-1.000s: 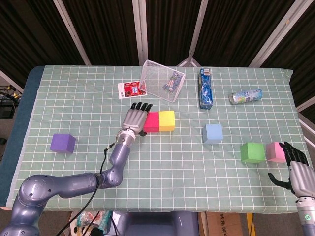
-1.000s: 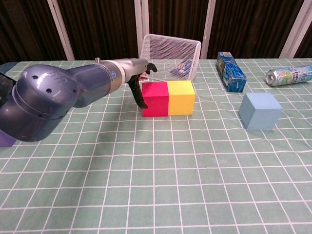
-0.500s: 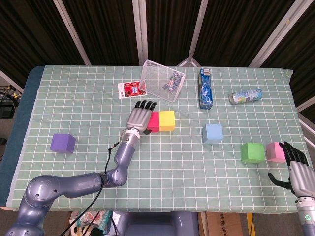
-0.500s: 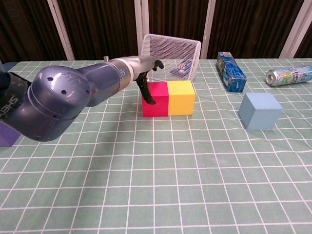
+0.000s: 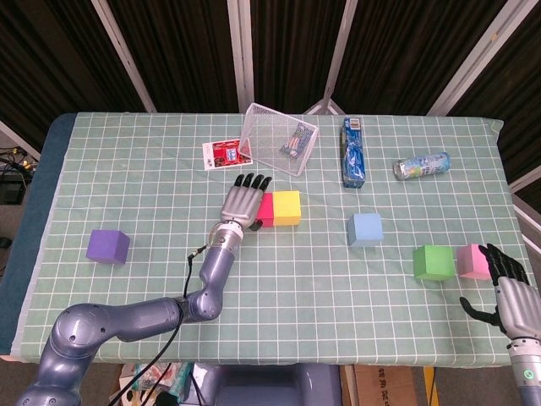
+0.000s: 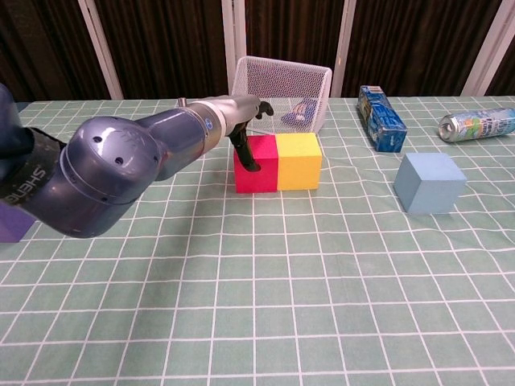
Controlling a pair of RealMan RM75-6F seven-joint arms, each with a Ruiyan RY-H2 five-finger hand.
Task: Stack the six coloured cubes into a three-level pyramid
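Wire basket [image 5: 279,139] close behind red cube [image 6: 256,165]; top open.

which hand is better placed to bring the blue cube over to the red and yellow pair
Left, probably. The left hand sits open over the red cube, nearer the blue cube. The right hand hangs at the table's near right corner, beyond the green cube.

The left hand [image 5: 244,201] has moved right over the red cube [image 5: 266,208], its fingers [image 6: 246,153] now covering the cube's left part.
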